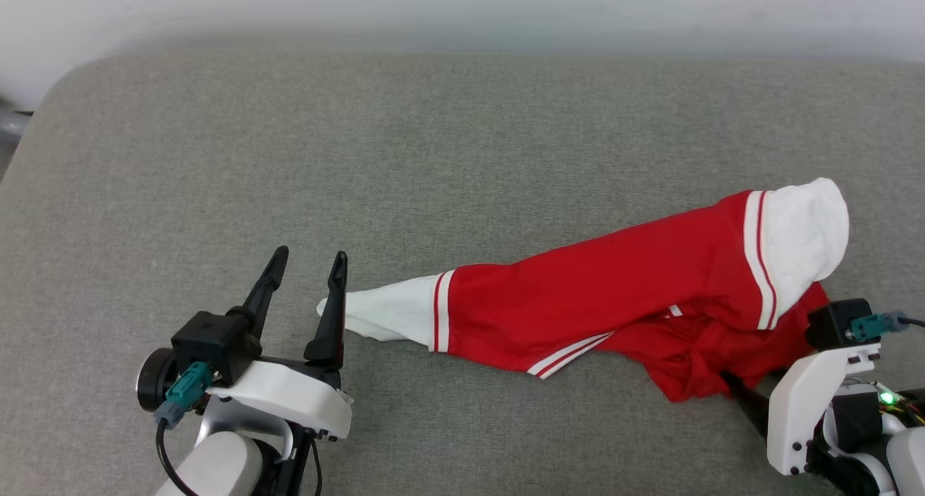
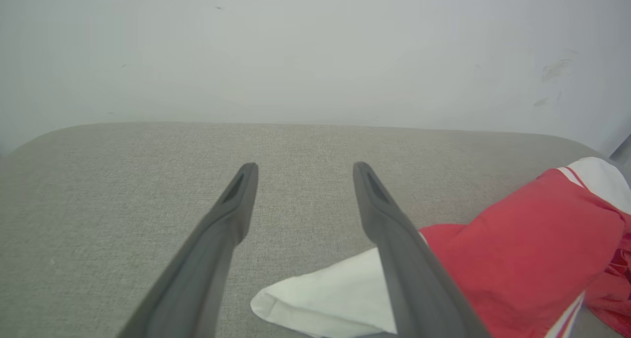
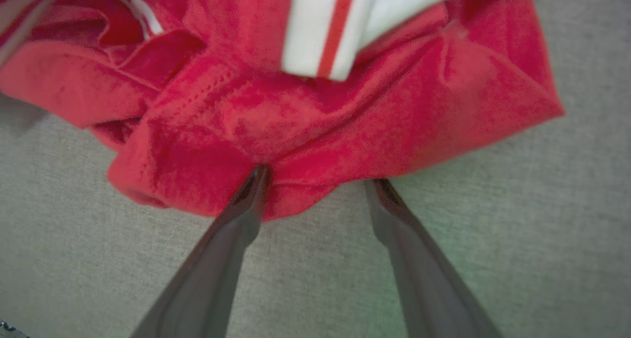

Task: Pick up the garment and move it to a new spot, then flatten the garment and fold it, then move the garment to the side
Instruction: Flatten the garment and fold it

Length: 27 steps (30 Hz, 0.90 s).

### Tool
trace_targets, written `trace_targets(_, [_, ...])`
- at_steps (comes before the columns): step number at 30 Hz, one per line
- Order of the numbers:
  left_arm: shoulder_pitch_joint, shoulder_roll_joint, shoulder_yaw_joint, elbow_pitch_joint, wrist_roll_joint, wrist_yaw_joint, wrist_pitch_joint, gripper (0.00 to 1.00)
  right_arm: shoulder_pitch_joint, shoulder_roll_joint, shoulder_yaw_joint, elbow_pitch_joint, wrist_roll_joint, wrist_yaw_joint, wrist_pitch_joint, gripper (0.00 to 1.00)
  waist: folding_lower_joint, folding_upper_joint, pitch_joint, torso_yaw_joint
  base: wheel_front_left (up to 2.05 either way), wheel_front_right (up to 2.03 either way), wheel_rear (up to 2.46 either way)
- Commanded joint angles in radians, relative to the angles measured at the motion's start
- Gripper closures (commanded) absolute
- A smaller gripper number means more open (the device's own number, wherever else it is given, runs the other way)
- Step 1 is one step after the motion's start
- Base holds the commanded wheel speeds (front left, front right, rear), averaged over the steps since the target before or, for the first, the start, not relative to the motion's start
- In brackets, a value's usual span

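Garment: we see the garment [image 1: 614, 293] bunched in a long strip on the grey padded surface [image 1: 433, 142], right of centre, one white sleeve [image 1: 390, 311] pointing left.
Left gripper: our left gripper [image 1: 310, 254] stands spread, holding nothing, one finger just beside that sleeve's tip.
Right gripper: our right gripper [image 3: 319, 175] is spread wide, tips at the garment's red near edge.

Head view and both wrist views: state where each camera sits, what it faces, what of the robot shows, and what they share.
Head view: on the head, looking forward and down at the garment on the pad; left jaws lower left, right arm lower right.
Left wrist view: on the left wrist, looking along the open left jaws across the pad to the wall.
Right wrist view: on the right wrist, looking along the open right jaws at the garment.
Shared: all show garment and pad.
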Motion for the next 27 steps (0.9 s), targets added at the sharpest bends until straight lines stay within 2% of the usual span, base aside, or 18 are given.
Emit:
trace_targets(1, [-0.007,-0.008,0.002,0.007,-0.003,-0.003,-0.006,0.00,-0.001,0.002,0.032,0.042,0.024,-0.001,0.028,0.00,0.0000,0.0000,0.014,0.013,0.00,0.00,0.00])
trace_targets(2, [-0.008,-0.011,0.004,0.009,-0.003,-0.003,-0.009,0.00,0.001,0.004,0.050,0.061,0.035,0.000,0.046,0.00,0.0000,0.0000,0.016,0.014,0.00,0.00,0.00])
trace_targets(3, [-0.007,-0.013,0.006,0.011,-0.003,-0.004,-0.009,0.00,0.004,0.007,0.064,0.076,0.051,0.001,0.057,0.38,0.0000,0.0000,0.018,0.015,0.00,0.00,0.00])
trace_targets(5, [-0.005,-0.014,0.010,0.015,-0.002,-0.004,-0.012,0.00,0.000,0.012,0.087,0.087,0.077,0.002,0.061,1.00,0.0000,0.0000,0.019,0.012,0.00,0.00,0.00])
trace_targets(10, [0.005,-0.007,0.016,0.022,0.003,-0.004,-0.016,0.00,-0.028,0.003,0.081,0.010,0.108,0.001,-0.002,1.00,0.0000,0.0000,0.001,-0.014,0.00,0.00,0.00])
trace_targets(15, [0.014,-0.002,0.015,0.020,0.005,-0.004,-0.013,0.00,0.009,0.005,0.068,-0.166,0.108,-0.001,-0.033,1.00,0.0000,0.0000,-0.023,-0.044,0.00,0.00,0.00])
trace_targets(22, [0.025,0.007,0.013,0.013,-0.001,0.003,-0.008,0.00,0.199,0.058,0.096,-0.398,0.125,-0.001,0.073,1.00,0.0000,0.0000,-0.043,-0.072,0.00,0.00,0.00])
trace_targets(27, [0.029,0.013,0.004,0.004,0.003,0.006,0.003,0.00,0.324,0.108,0.130,-0.414,0.116,-0.001,0.135,1.00,0.0000,0.0000,-0.047,-0.073,0.00,0.00,0.00])
